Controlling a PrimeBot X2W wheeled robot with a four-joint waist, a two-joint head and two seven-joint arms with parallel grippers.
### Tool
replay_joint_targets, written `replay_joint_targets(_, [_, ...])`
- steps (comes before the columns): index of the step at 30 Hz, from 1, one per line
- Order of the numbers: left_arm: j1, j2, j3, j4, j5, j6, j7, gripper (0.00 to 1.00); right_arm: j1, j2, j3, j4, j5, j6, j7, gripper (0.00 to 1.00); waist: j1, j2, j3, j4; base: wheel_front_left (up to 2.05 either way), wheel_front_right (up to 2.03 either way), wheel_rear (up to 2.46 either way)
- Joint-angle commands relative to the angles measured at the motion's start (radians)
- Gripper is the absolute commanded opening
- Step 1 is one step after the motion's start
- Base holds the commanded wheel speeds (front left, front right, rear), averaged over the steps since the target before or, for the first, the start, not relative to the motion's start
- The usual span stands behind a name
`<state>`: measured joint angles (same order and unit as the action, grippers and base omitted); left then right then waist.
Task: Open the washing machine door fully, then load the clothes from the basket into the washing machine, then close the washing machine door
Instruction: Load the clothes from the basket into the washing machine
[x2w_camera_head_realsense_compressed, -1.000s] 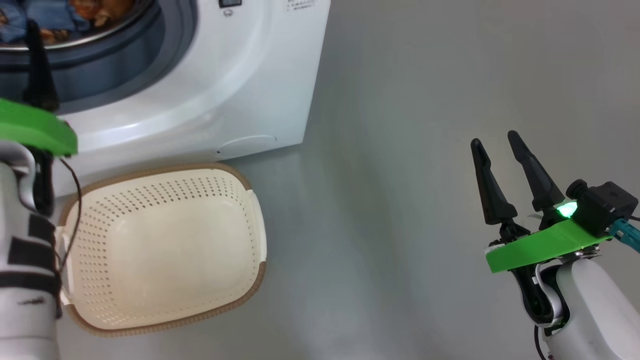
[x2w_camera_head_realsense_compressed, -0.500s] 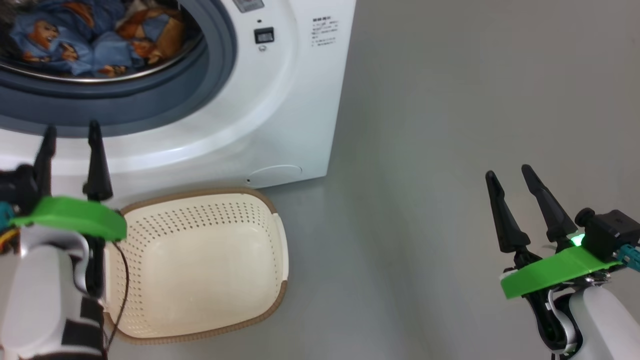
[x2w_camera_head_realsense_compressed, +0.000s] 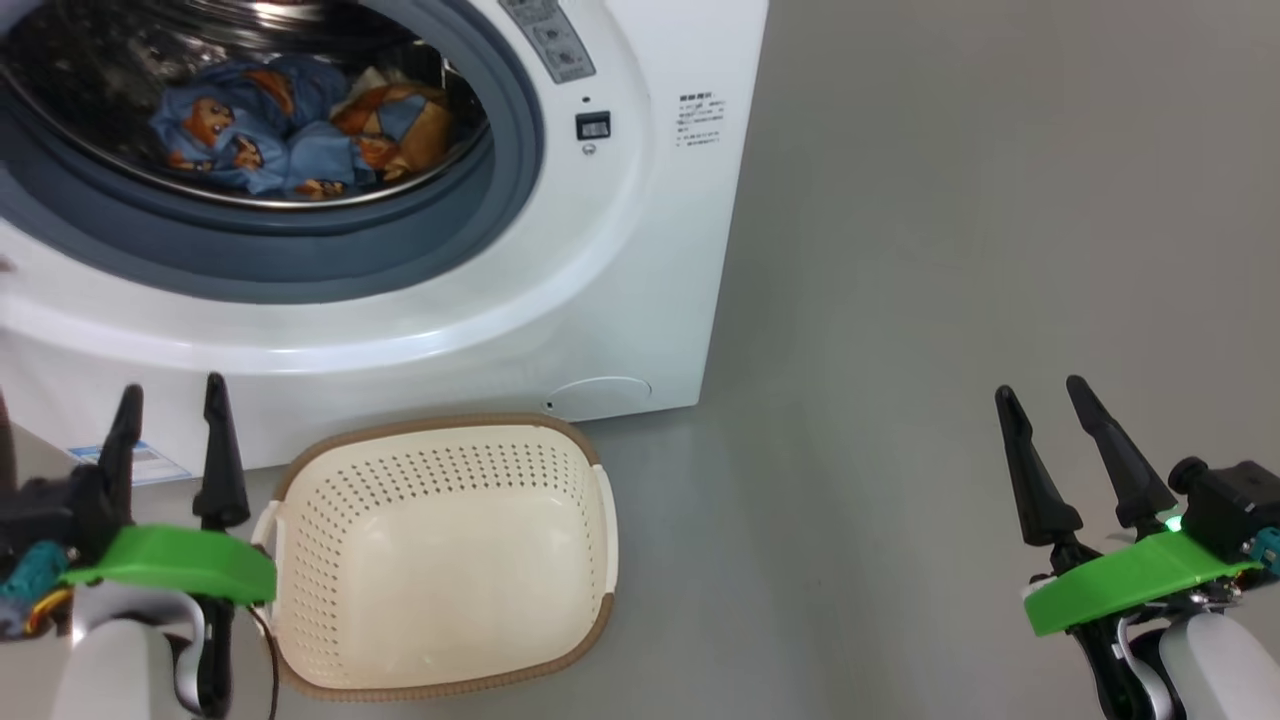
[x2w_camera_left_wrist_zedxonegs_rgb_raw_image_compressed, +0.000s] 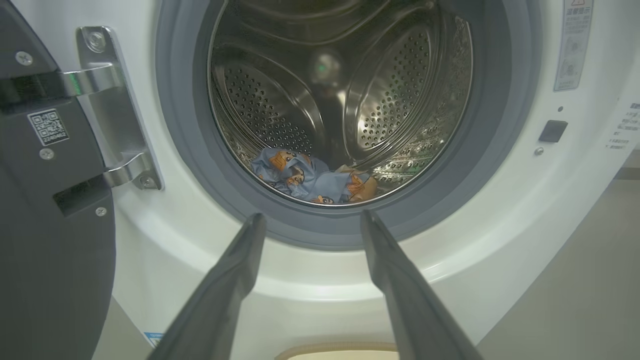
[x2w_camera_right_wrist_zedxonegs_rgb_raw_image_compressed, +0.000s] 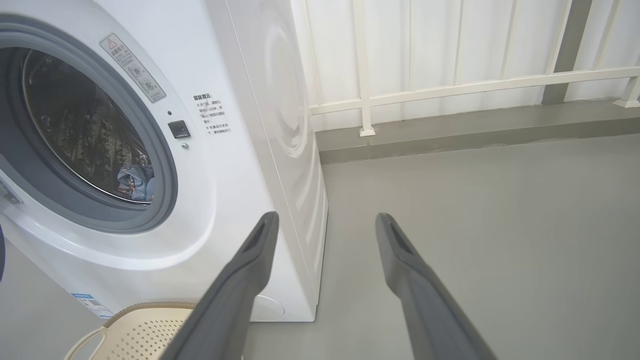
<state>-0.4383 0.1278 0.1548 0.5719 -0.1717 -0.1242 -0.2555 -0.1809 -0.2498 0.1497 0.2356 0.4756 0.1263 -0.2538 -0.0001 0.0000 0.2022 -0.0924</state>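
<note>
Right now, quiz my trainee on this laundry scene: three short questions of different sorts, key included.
1. True or false: the basket holds a garment.
2. The clothes lie: A) on the floor, B) inside the washing machine, C) in the basket.
3. Fill in: the left end effector and the right end effector both stand ___, holding nothing.
Key: 1 false; 2 B; 3 open.

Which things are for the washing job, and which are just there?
For the job: washing machine; its open door; clothes, already inside; empty basket.
Just there: white railing; grey floor.
</note>
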Motion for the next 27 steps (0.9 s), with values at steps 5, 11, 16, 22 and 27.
replay_joint_targets(5, [0.074, 0.011, 0.036, -0.084, 0.019, -0.004, -0.006, 1.0, 0.034, -0.022, 0.002, -0.02, -0.008, 0.004, -0.008, 1.0, 0.0001, 0.0, -0.038, 0.022, 0.0, 0.0, 0.0])
replay_joint_targets(11, [0.16, -0.004, 0.045, -0.143, 0.018, -0.005, -0.006, 1.0, 0.068, -0.024, -0.013, -0.028, -0.011, 0.004, -0.008, 1.0, 0.0001, 0.0, -0.062, 0.029, 0.0, 0.0, 0.0])
replay_joint_targets(16, [0.211, -0.014, 0.06, -0.184, 0.011, -0.006, -0.006, 1.0, 0.089, -0.028, -0.028, -0.035, -0.013, 0.004, -0.008, 1.0, 0.0001, 0.0, -0.069, 0.038, 0.0, 0.0, 0.0])
replay_joint_targets(22, [0.239, -0.026, 0.069, -0.223, 0.002, -0.006, -0.006, 1.0, 0.105, -0.031, -0.045, -0.042, -0.017, 0.004, -0.008, 1.0, 0.0001, 0.0, -0.071, 0.05, 0.0, 0.0, 0.0])
replay_joint_targets(27, [0.249, -0.033, 0.067, -0.237, 0.005, -0.006, -0.006, 1.0, 0.106, -0.03, -0.049, -0.044, -0.02, 0.004, -0.008, 1.0, 0.0001, 0.0, -0.072, 0.053, 0.0, 0.0, 0.0])
